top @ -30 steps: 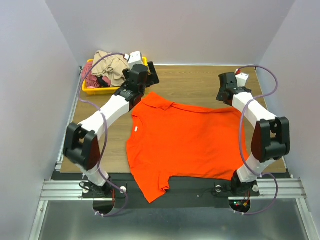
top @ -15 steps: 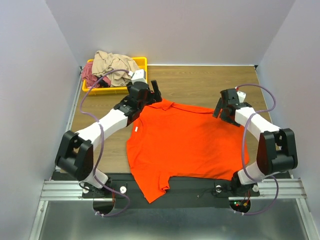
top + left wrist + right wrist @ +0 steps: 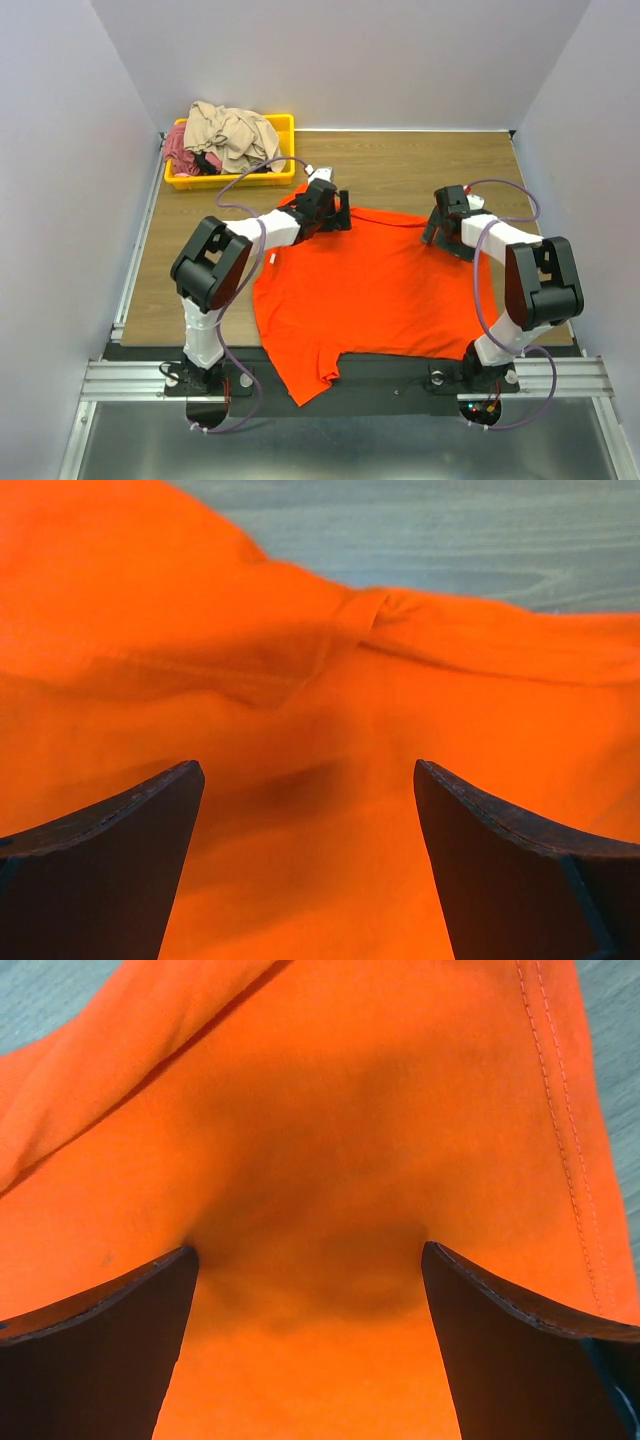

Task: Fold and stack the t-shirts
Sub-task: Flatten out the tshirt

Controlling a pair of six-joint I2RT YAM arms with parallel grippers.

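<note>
Left pincer [image 3: 305, 772] and right pincer [image 3: 310, 1250] both sit spread at the orange t-shirt [image 3: 370, 290]'s far edge, so pinching it for the first fold probably comes next.

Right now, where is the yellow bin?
In the top view, the yellow bin sits at the far left corner of the table, beyond the orange shirt.

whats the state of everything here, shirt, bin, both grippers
orange t-shirt: spread out, unfolded, near sleeve over the table's front edge
left gripper: open, low over the shirt by the collar
right gripper: open, low over the shirt's far right part
yellow bin: upright, full
tan garment: crumpled, heaped in the bin
pink garment: crumpled, partly under the tan one
</note>
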